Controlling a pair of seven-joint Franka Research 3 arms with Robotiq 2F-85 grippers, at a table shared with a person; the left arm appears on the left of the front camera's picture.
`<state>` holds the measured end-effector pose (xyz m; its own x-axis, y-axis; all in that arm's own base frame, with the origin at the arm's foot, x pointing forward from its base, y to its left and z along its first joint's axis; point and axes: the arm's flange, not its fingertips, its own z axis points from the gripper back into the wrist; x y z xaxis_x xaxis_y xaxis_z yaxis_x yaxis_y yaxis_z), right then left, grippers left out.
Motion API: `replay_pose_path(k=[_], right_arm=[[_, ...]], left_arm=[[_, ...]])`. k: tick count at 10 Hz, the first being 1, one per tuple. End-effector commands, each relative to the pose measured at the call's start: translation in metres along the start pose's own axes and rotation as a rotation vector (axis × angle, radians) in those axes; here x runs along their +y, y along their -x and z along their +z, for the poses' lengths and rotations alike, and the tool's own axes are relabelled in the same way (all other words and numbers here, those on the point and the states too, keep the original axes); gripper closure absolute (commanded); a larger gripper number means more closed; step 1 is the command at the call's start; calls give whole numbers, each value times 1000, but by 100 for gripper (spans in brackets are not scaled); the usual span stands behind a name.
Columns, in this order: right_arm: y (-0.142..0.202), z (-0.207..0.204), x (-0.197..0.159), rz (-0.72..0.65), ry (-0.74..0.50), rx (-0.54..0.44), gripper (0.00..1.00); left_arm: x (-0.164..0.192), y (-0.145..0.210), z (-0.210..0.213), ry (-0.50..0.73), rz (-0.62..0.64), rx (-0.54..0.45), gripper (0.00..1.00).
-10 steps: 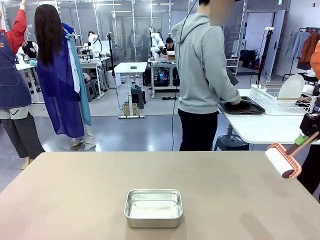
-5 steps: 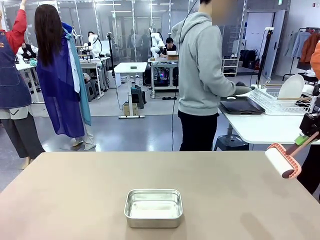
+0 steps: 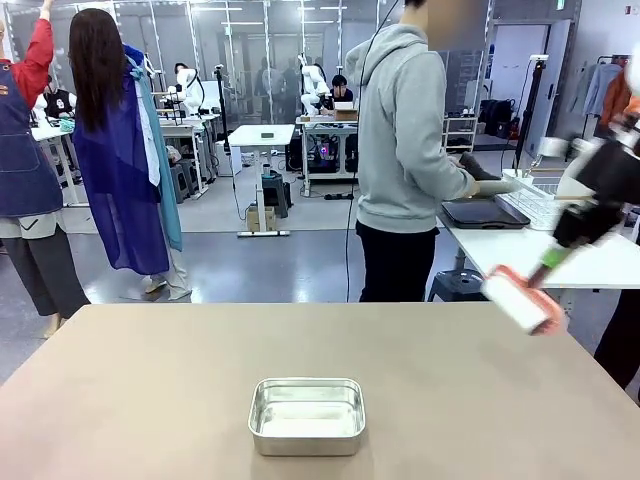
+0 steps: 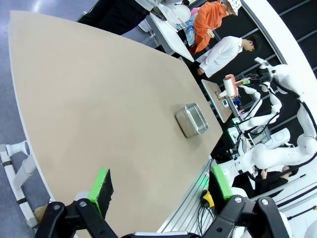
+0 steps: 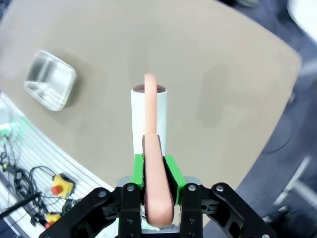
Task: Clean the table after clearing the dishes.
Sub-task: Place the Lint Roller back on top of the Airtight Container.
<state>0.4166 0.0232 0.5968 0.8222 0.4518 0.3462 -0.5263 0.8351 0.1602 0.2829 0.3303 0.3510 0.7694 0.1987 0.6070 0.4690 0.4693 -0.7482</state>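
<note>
Nearest to us on the worktop [image 3: 120, 400] sits the shiny metal tin [image 3: 306, 415], about midway along our edge, with bare taupe surface all round it. Our left claw [image 4: 161, 186] hangs spread wide with nothing between its green pads, off the near edge of the worktop. Our right claw [image 5: 154, 173] is clamped tight on the pinkish handle of the lint roller [image 5: 149, 116], and the white roll sits crosswise ahead of the fingers, so its long axis runs across the claw's own line. In the front view the roller [image 3: 520, 300] floats above the far right corner (blurry, so we're guessing it's mid-swing), not touching the surface. The worktop lies below and to the left of the roll, so the right arm is clearly the one placed for wiping. Farther back, a person in a grey hoodie [image 3: 405, 130] stands at the white table [image 3: 530, 262] with a dark tray [image 3: 484, 212]; we can't make out the dishes there.
</note>
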Motion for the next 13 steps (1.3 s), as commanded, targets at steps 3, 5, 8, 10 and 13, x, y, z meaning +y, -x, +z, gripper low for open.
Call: replay_pose_path(k=[3, 5, 8, 10, 13], right_arm=[[-99, -37, 159, 537, -60, 140, 78], [-134, -77, 223, 753, -68, 253, 78], [-157, -145, 270, 868, -118, 388, 78], [-152, -186, 288, 838, -159, 474, 78], [-147, -188, 282, 852, -168, 431, 78]], left_arm=[[-6, 3, 2, -2, -4, 10, 1], [-6, 3, 2, -2, -4, 10, 1], [-6, 3, 2, -2, -4, 10, 1], [-6, 3, 2, -2, -4, 10, 1], [-6, 3, 2, -2, -4, 10, 1]])
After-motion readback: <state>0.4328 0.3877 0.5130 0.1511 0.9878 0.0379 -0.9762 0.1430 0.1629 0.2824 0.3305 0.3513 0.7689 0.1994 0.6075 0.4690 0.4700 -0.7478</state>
